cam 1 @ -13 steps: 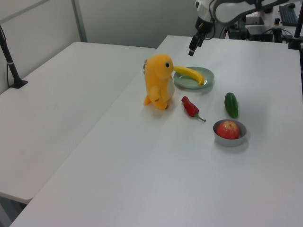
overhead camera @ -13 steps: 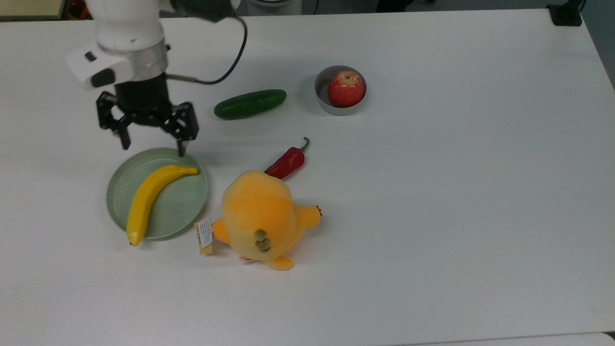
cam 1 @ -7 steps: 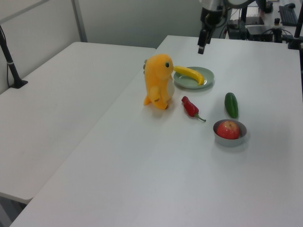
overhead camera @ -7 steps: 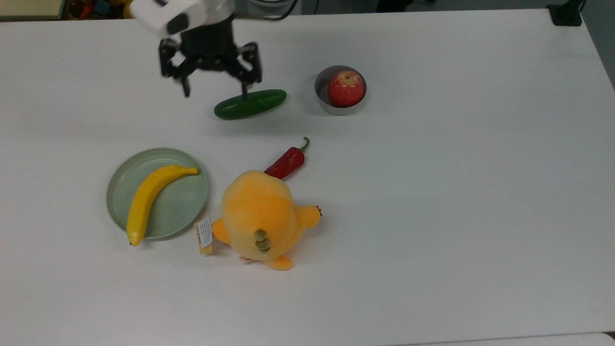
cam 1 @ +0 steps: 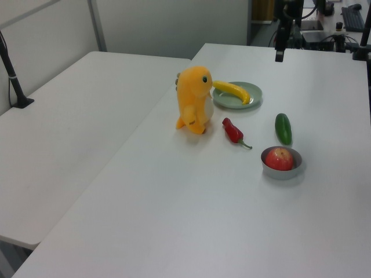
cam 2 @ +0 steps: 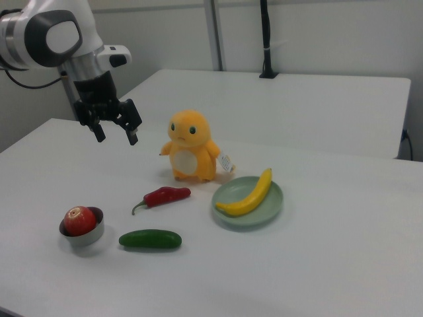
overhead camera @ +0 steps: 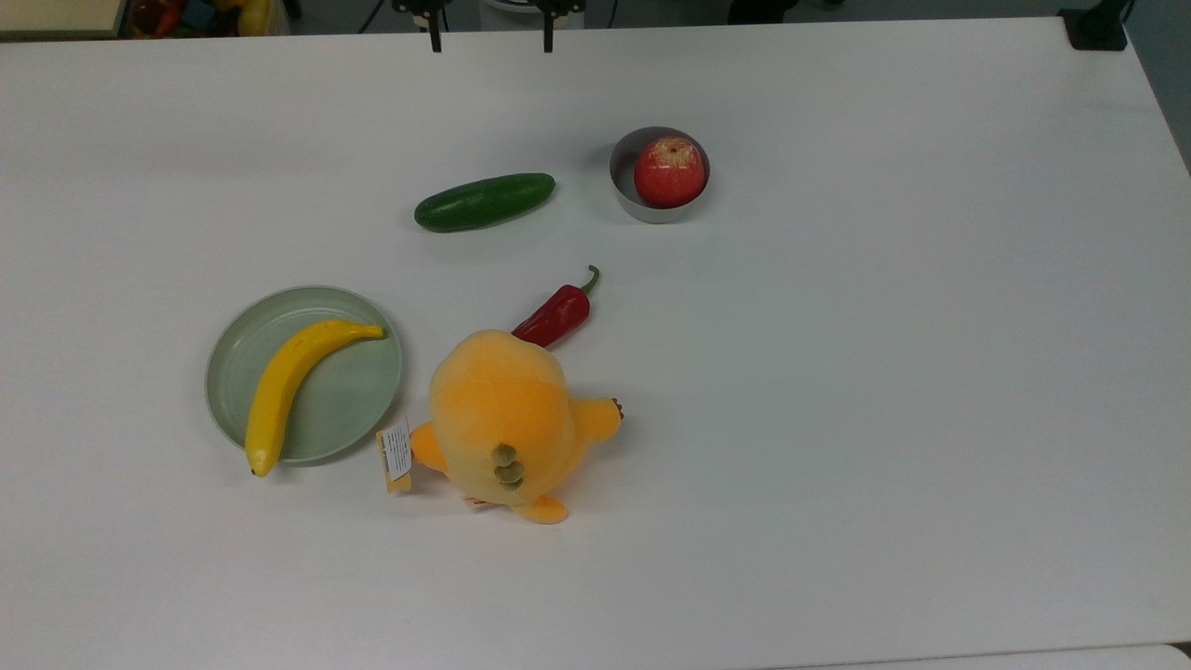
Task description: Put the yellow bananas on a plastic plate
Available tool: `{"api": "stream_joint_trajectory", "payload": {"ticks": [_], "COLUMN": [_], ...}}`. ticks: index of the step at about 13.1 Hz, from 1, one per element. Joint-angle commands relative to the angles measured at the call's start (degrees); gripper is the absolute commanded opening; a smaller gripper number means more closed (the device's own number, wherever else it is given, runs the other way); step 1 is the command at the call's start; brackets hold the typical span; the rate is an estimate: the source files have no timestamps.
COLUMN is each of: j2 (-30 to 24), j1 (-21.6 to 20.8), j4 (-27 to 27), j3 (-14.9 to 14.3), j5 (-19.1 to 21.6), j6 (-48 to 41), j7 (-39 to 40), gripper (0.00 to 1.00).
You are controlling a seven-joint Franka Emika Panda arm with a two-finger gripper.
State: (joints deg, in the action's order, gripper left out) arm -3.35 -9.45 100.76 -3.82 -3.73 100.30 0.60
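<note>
Top view shows you the yellow banana (overhead camera: 294,376) lying across the pale mint-green plate (overhead camera: 358,400), its dark-tipped lower end jutting just past the rim toward the top view's bottom left. Your gripper (cam 2: 116,136) hangs high above the tabletop (overhead camera: 837,419) in the right view, jaws spread wide and holding nothing, well apart from the plate. Just beside the plate stands the orange-yellow plush toy (overhead camera: 507,419), with a red chili pepper (overhead camera: 556,314) near it. Farther off lie a dark green cucumber (overhead camera: 484,201) and a red apple (overhead camera: 669,171) sitting inside a small grey metal bowl (overhead camera: 623,169).
</note>
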Motion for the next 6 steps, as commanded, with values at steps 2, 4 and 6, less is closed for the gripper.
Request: {"api": "stream_joint_trajectory", "payload": {"ticks": [2, 4, 6], "j2": [-1.7, -1.8, -1.6], "j1": [0.3, 1.2, 2.0], "j4": [2.2, 2.1, 1.1], "j3": [-2.3, -2.0, -1.9], "j5": [0.9, 0.9, 0.9], "j6": [-4.0, -4.9, -4.9], "j7": [-1.0, -0.7, -0.5], "gripper": [1.00, 1.00, 1.00]}}
